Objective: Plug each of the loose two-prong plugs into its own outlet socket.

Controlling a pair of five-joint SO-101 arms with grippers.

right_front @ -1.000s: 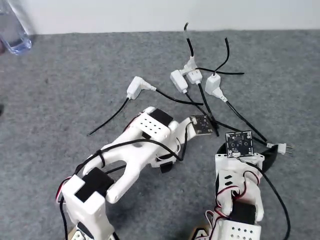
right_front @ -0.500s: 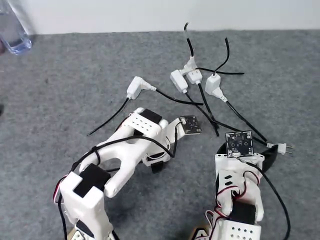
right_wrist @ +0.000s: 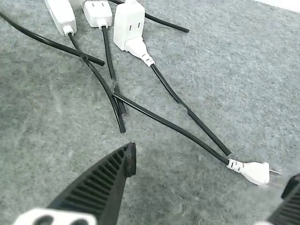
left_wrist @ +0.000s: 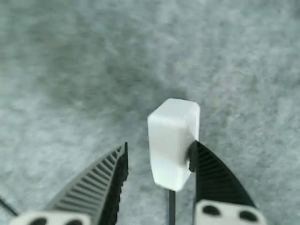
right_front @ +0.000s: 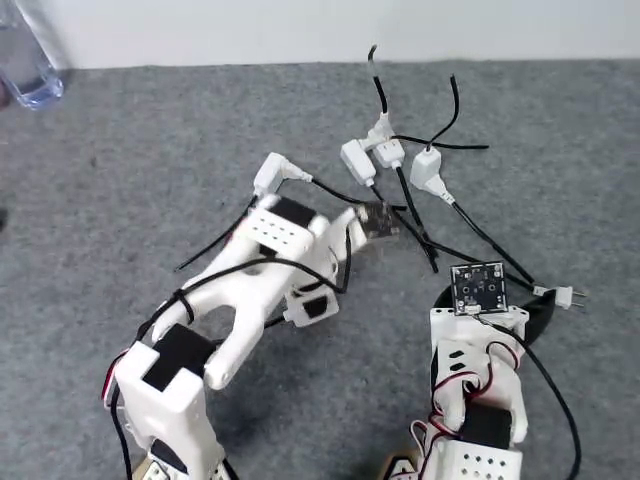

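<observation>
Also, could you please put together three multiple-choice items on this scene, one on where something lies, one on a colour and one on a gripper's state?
1. Where does the loose two-prong plug lie?
A) on the grey mat, close to the right gripper
B) hanging off the table's edge
C) lifted in the air

2. What colour are the cords?
A) white
B) black
C) red

3. How is the left gripper?
A) shut on a cord
B) shut and empty
C) open, with a white socket block between its fingers

Answers:
1 A, as the right wrist view shows the plug flat on the mat by one finger.
2 B, as every cord on the mat is black.
3 C, as the left wrist view shows the fingers apart on either side of the block.
</observation>
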